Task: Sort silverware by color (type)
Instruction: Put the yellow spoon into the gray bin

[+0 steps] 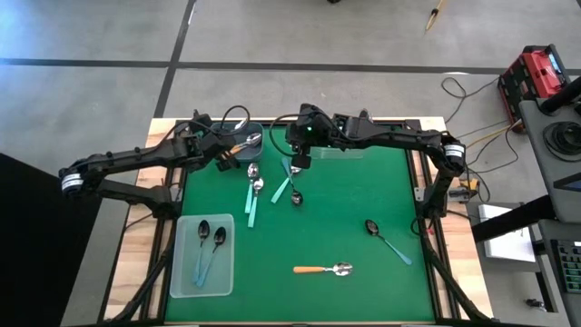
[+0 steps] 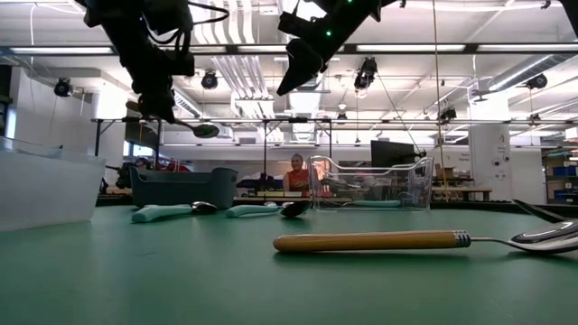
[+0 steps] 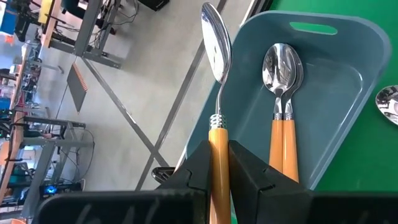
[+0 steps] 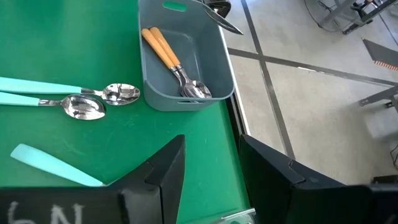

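Note:
My left gripper (image 1: 238,145) hangs over the grey bin (image 1: 249,140) at the far left of the green mat, shut on an orange-handled spoon (image 3: 216,74). Two more orange-handled spoons (image 3: 283,99) lie in that bin. My right gripper (image 1: 298,163) hovers open above teal-handled spoons (image 1: 289,187); other teal-handled spoons (image 1: 253,193) lie to their left. A dark spoon with a light-blue handle (image 1: 387,239) and an orange-handled spoon (image 1: 323,269) lie flat on the mat near the front. My left gripper pinches the spoon's orange handle (image 3: 218,149) between its two fingers, just behind the silver collar. The fingers come from the table's left, slanting down, and the spoon sticks out ahead in line with them. Its bowl (image 2: 206,130) is in the air above the bin (image 2: 185,187).
A clear tray (image 1: 184,272) at the front left holds two dark spoons (image 1: 211,241). A clear container (image 2: 370,183) stands at the mat's far edge, right of the bin. The middle and right of the mat are mostly bare.

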